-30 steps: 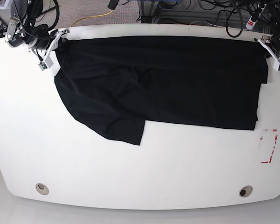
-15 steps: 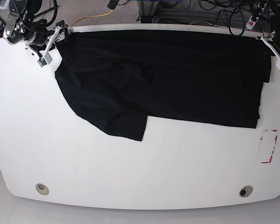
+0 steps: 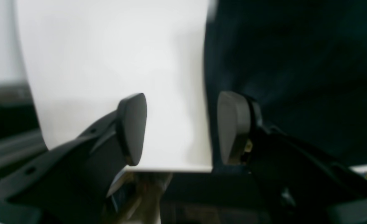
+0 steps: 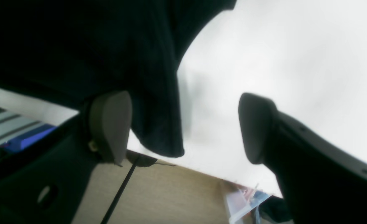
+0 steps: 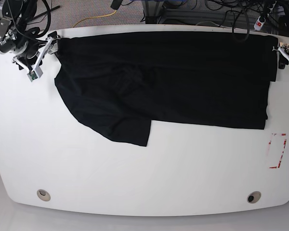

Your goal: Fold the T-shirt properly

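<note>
Sprawling across the upper half of the base view, the T-shirt (image 5: 173, 77) lies flat on the white table (image 5: 144, 178), its top edge running along the table's far rim and one sleeve-like flap hanging down toward lower left of the cloth.

At the upper left of that view sits the right gripper (image 5: 42, 55), just beside the shirt's corner. Its wrist view shows the jaws spread wide, with a dark fold of cloth lying between them but pinched by neither pad; the fabric lies on the table just short of the edge there.

Over at the upper right, the left gripper (image 5: 285, 57) sits at the shirt's other corner. From its wrist camera the two fingertips (image 3: 133, 127) stand apart, bare table between them, the shirt's edge lying just against the right-hand pad. Nothing is clamped.

So both corners are let go, and the reason looks plain: the garment is laid out stretched from corner to corner, ready for a fold. The judgement here is that the flattening step is finished and folding proper is not yet begun; the crumpled lower-left flap probably needs attention first.
</note>
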Controlling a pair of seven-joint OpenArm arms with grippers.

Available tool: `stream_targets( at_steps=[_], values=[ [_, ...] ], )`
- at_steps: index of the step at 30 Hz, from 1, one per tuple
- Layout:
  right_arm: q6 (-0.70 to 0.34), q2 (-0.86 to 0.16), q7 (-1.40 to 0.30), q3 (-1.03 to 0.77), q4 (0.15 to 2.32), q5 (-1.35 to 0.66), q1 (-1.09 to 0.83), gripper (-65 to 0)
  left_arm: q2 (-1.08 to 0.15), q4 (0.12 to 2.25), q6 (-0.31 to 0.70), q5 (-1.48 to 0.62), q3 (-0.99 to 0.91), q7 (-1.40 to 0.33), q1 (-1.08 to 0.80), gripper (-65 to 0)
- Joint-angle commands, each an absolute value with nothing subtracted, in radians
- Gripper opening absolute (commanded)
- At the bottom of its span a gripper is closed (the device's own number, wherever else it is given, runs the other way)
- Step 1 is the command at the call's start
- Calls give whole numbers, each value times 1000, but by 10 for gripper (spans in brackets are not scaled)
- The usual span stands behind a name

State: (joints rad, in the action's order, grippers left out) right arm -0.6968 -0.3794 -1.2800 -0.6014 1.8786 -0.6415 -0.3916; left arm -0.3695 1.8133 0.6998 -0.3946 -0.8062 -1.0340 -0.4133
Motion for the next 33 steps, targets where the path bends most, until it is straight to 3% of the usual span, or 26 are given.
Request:
stream_targets(
  at_steps=[1, 10, 19, 27, 33],
  values=[
    [-698, -395, -1273, -608, 1897, -653, -377, -140, -387, 1850, 698, -392, -812, -1038, -415, -311],
    [-698, -352, -1270, -607, 1863, -644, -249, -140, -384, 1844, 698, -390, -733, -1038, -395, -311],
    [-698, -328, -1265, -601, 1641, -642, -27, -140, -329, 1844, 698, -387, -707, -1038, -332, -311],
    [-698, -372, -1158, -476, 1408, -565, 171, -141, -266, 1845, 698, -214, -708, -1038, -234, -311],
    [-698, -374, -1170, -452, 1400, -530, 206, -141, -237, 1845, 698, -143, -710, -1038, -203, -312]
  ],
)
